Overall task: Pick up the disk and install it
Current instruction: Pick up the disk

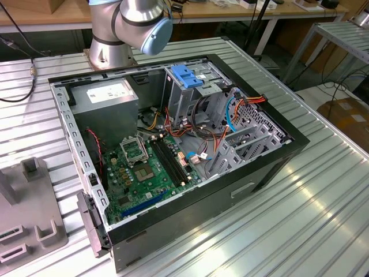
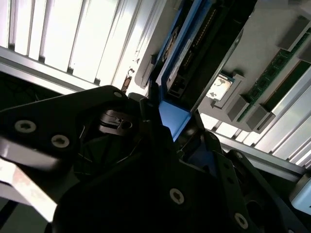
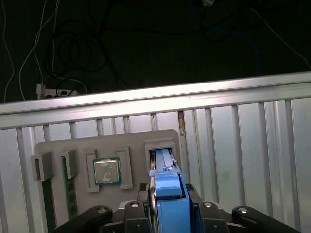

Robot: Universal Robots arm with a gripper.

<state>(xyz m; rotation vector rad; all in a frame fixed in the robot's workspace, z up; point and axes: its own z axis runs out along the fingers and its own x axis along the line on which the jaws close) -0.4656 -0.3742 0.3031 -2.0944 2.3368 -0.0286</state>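
Note:
In both wrist views the disk (image 3: 167,199) (image 2: 173,118) stands on edge, its light-blue carrier rail facing the camera. Its far end sits at a narrow slot of a grey parts tray (image 3: 131,138). My gripper (image 3: 166,190) (image 2: 175,130) has a black finger pressed against each side of the blue rail, so it is shut on the disk. I cannot tell whether the disk still rests in the slot or hangs just above it. In the exterior view the open computer case (image 1: 288,144) lies on the ribbed metal table, with the arm's base (image 1: 124,29) behind it.
The tray also holds a processor chip (image 3: 107,171) (image 2: 219,87) and memory sticks (image 3: 70,194) (image 2: 272,73). Inside the case are a metal drive cage with a blue bracket (image 1: 187,78), a grey power-supply box (image 1: 106,98), loose cables (image 1: 230,112) and the motherboard (image 1: 147,167). A grey fixture (image 1: 29,219) lies at the exterior view's left.

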